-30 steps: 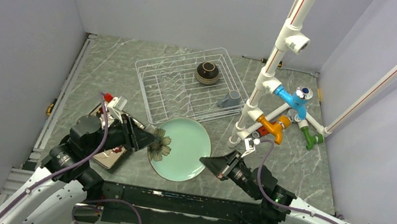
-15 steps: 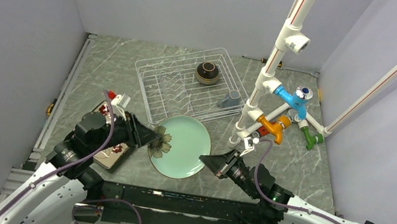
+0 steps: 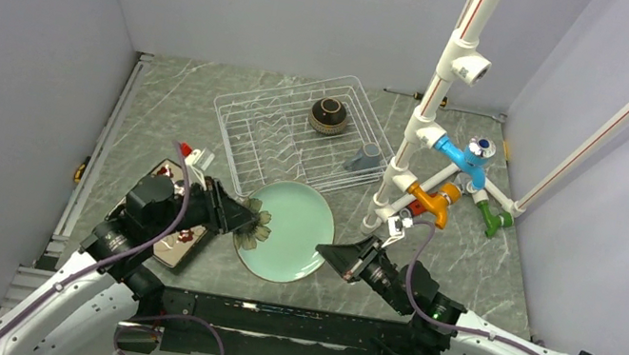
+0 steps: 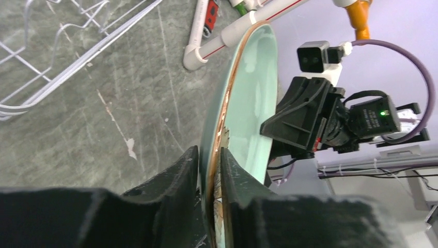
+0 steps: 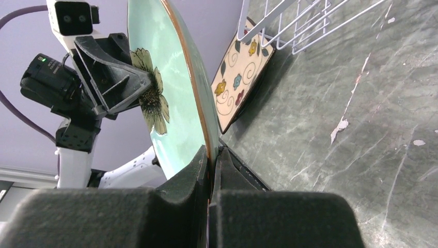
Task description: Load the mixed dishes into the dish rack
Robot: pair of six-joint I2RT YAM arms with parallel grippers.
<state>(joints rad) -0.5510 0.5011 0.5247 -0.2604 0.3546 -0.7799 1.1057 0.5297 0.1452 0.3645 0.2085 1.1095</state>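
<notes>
a: where do we have the pale green plate [image 3: 293,227]?

b: between our two grippers, just in front of the dish rack [image 3: 247,128]. from above, its far rim overlaps the rack's near edge. in our wrist views the table [image 3: 168,105] lies apart from its underside, so we take it to be raised off the marble.

a: and our left gripper [image 4: 209,155]?

b: its fingers [image 4: 181,170] straddle the plate's left rim at the flower mark, one on each face. we see them still closing on the copper edge, so we do not yet call that a grip on the plate.

a: the right gripper [image 5: 210,155]?

b: clamped on the opposite rim. in our right wrist view the two fingers meet around the thin edge with no gap showing.

a: so only the right gripper holds it so far.

b: yes, the two grippers face each other across the dish.

a: what else do we see?

b: the brown bowl [image 3: 328,115] sits in the far right part of the rack. the grey mug [image 3: 364,157] is at the rack's near right corner; we cannot tell whether it is inside the wire. the cream floral plate [image 5: 240,77] lies under our left arm, left of the green plate, resting on something dark we cannot make out. the pipe stand [image 3: 415,127] rises just right of the rack, near our right gripper.
</notes>
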